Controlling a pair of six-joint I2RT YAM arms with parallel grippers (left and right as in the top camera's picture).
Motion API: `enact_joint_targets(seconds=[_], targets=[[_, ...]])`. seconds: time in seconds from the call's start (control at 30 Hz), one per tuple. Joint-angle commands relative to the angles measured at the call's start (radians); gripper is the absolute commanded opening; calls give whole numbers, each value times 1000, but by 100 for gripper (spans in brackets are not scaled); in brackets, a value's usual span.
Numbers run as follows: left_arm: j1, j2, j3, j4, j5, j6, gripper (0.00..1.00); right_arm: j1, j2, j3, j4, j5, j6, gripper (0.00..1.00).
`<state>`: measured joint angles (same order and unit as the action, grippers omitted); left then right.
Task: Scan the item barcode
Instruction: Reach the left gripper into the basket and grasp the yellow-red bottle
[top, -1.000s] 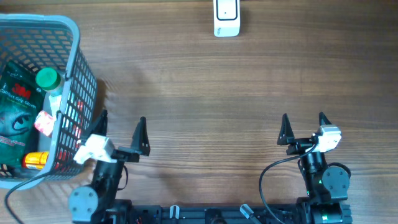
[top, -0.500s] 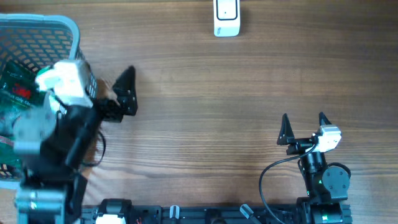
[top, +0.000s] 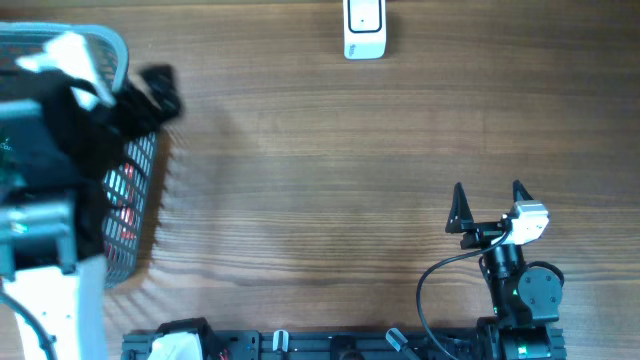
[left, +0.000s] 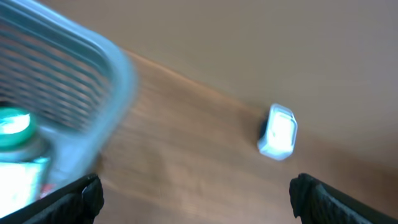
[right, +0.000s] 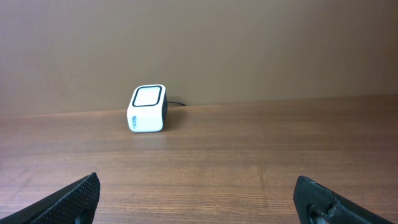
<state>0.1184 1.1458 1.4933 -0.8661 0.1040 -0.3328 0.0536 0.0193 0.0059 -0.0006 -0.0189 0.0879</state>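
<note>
The white barcode scanner (top: 363, 28) stands at the table's far edge, and both wrist views catch the scanner (left: 278, 132) (right: 148, 109). A grey plastic basket (top: 140, 175) at the far left holds the items. The left wrist view shows a green-capped bottle (left: 12, 121) inside the basket's rim (left: 93, 50). My left gripper (top: 140, 100) hovers, blurred, over the basket's right rim, open and empty (left: 198, 199). The left arm hides most of the basket's contents from above. My right gripper (top: 487, 205) rests open and empty at the near right, facing the scanner (right: 199, 199).
The wooden table (top: 330, 170) stretches between the basket and the right arm. Something red (top: 125, 190) shows through the basket's slatted wall. The scanner's cable runs off behind it at the back edge.
My left arm has swung up from the near table edge, away and leftwards, until its gripper stands over the basket's right rim. The right arm has not moved.
</note>
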Motion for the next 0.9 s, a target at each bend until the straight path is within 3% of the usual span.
enact_joint_targets(seconds=[0.0,0.2,0.5,0.6,0.87], targets=[[171,120,205,-97,-43,-185,100,4,-10,-1,3,-11,-9,100],[458,236,248,-327,-43,-443,100,4,-10,-1,3,-11,-9,100],[648,403,227,-610,-136,-464,100,4,-10,-1,3,-11,-9,100],[652,425,170,-615,-173,-465,100,4,-10,-1,3,-11,-9,100],[652,425,-127,-446,-217,-490,100,4,-10,-1,3,-11,-9,100]])
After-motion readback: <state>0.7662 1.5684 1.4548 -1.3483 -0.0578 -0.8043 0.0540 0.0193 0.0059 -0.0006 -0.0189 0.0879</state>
